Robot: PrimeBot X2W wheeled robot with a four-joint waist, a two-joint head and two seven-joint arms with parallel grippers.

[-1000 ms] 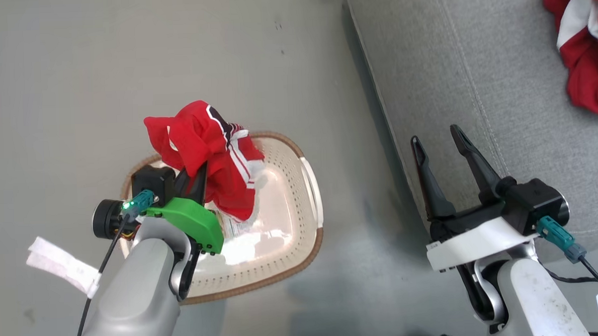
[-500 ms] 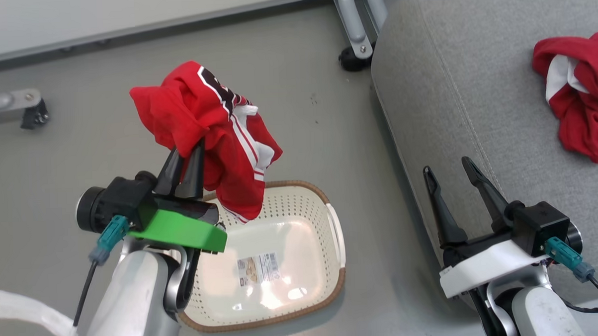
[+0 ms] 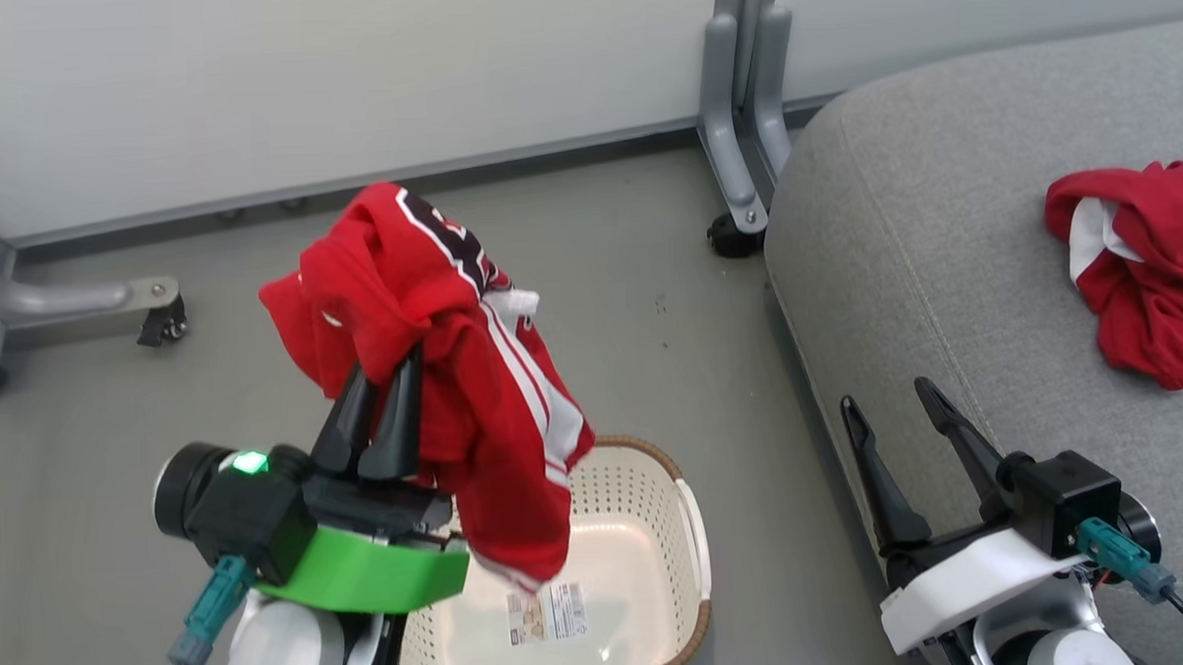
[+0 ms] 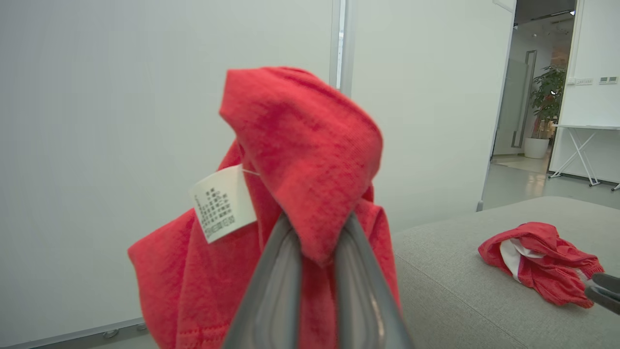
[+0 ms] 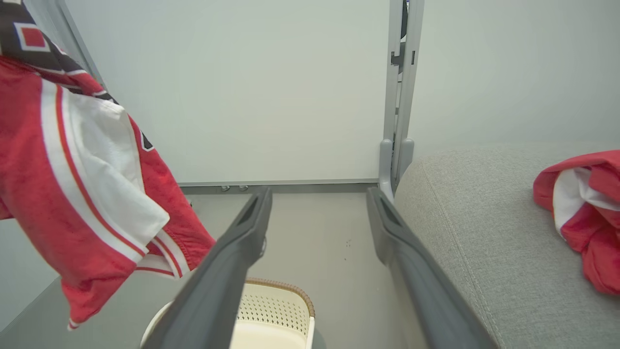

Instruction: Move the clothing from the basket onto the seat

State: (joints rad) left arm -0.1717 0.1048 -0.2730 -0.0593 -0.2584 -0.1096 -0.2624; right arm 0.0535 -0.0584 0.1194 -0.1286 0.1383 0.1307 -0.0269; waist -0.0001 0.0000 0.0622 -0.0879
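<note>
We find the left gripper (image 3: 388, 371) pinching a fold of one red garment (image 3: 495, 395) between pressed-together fingers. The cloth hangs in the air, clear of the basket (image 3: 657, 455), which stands on the floor (image 3: 628, 252) beside the seat (image 3: 943, 261). The right gripper (image 3: 885, 396) is spread wide, holding nothing. The second garment (image 3: 1135, 264) lies crumpled on the seat, well apart from both grippers.

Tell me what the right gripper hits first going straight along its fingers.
Probably nothing near: the open right gripper frames bare floor, then the white wall panel. The seat edge runs close beside; depth unclear.
</note>
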